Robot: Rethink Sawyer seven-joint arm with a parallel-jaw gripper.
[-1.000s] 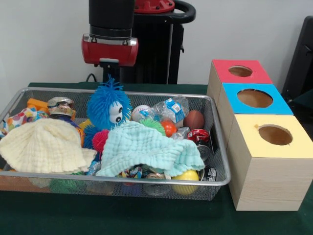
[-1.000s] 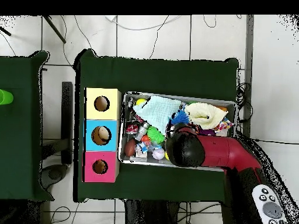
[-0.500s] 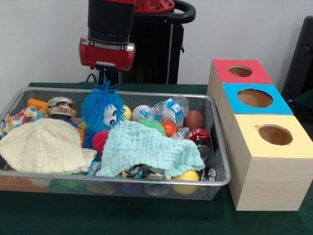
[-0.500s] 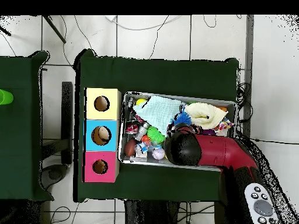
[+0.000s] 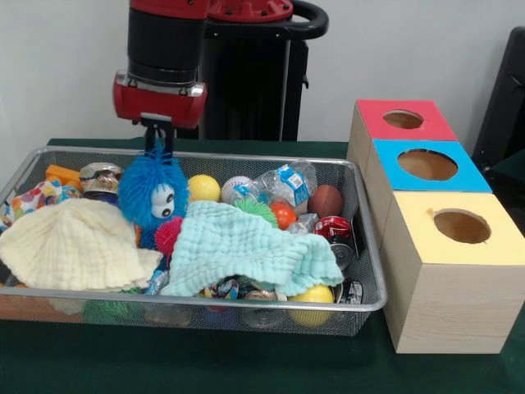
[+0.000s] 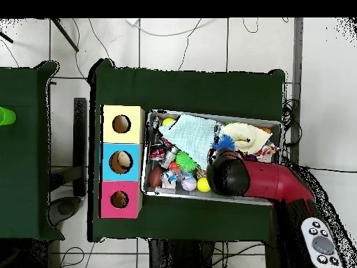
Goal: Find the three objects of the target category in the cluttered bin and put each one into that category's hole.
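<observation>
Since the earlier frames the arm and the blue fuzzy toy (image 5: 152,191) have been shifted toward the left of the front view, and a yellow ball (image 5: 203,188) has been uncovered; the toy is seen pinched at its top tuft by the gripper (image 5: 157,144), within the wire bin (image 5: 246,311); the pale green cloth (image 5: 246,249) is spread beside it; the red box (image 5: 402,121), blue box (image 5: 426,167) and yellow box (image 5: 459,227) are set just beside the bin.

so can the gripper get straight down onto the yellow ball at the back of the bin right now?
Probably not. The yellow ball lies uncovered beside the blue fuzzy toy, clear of the cloths, but the gripper looks occupied with that toy.
</observation>
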